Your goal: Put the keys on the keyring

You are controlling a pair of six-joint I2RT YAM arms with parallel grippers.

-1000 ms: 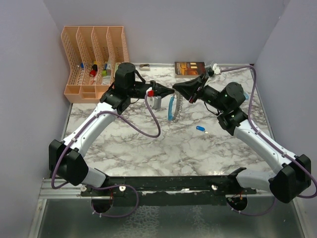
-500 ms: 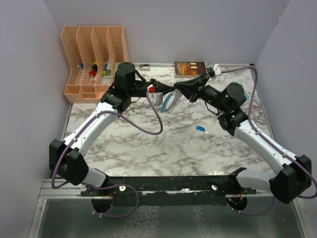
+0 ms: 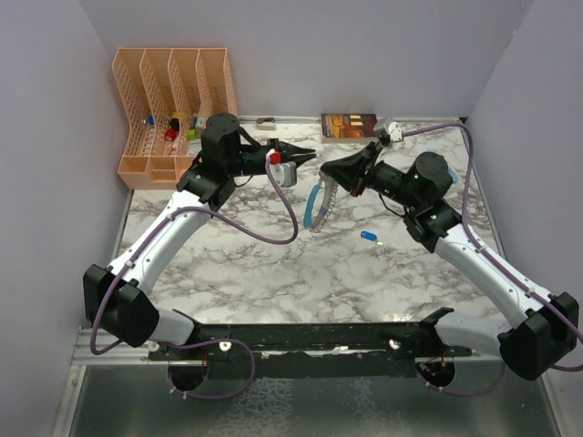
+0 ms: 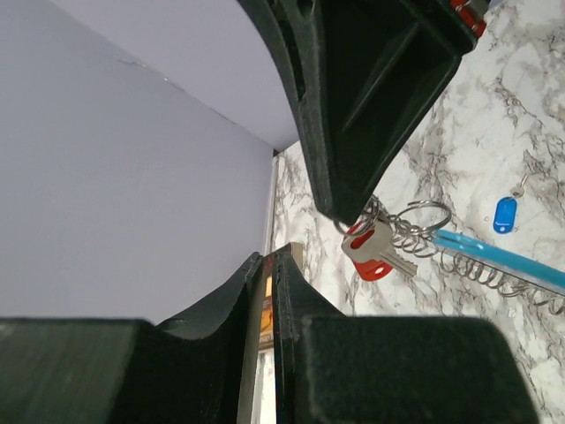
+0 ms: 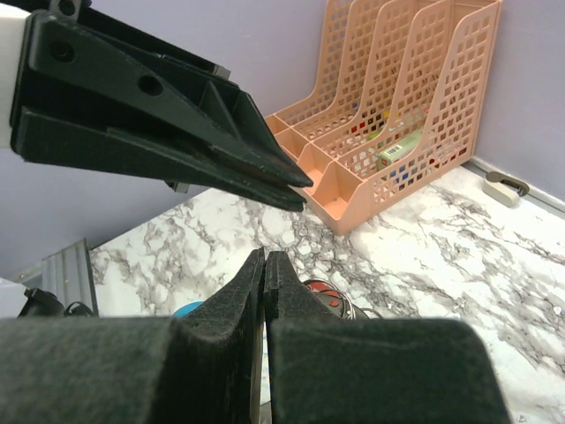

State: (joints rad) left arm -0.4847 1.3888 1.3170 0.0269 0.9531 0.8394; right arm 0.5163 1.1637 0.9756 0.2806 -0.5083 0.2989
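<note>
1. The right end effector (image 3: 328, 173) has its fingers pressed together on the metal rings of the keyring (image 3: 316, 202), close to the far edge of the marble surface (image 3: 273, 273) and about midway across it.
2. From that grip the keyring's light-blue strap (image 4: 494, 261) and coiled metal chain (image 4: 481, 269) trail down toward the surface.
3. The red-tagged key (image 4: 369, 256) hangs on the ring bunch right at the right end effector's tip, with a silver key blade showing beside the tag.
4. The dark-blue-tagged key (image 3: 368, 236) lies flat on the surface, apart from the keyring and nearer the right edge.
5. The left end effector (image 3: 312, 153) points at the right one, tip near tip. Its fingers stand a thin slit apart, with nothing between them.
6. A peach mesh file organiser (image 3: 173, 91) stands at the far left corner.
7. A dark book (image 3: 349, 125) lies at the far edge.
</note>
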